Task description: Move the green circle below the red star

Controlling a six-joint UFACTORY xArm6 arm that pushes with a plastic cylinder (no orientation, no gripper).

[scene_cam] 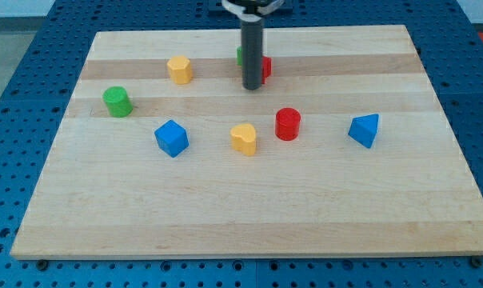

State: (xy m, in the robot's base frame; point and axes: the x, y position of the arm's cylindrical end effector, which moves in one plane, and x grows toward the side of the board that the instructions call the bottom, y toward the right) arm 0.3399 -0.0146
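The green circle is a short green cylinder at the view's left on the wooden board. The red star is near the view's top centre, mostly hidden behind my dark rod. A green block peeks out just left of the rod, behind it. My tip rests on the board just in front of the red star, far to the right of the green circle.
A yellow block sits left of my tip. A blue cube, a yellow block and a red cylinder lie across the middle. A blue triangular block is at the right.
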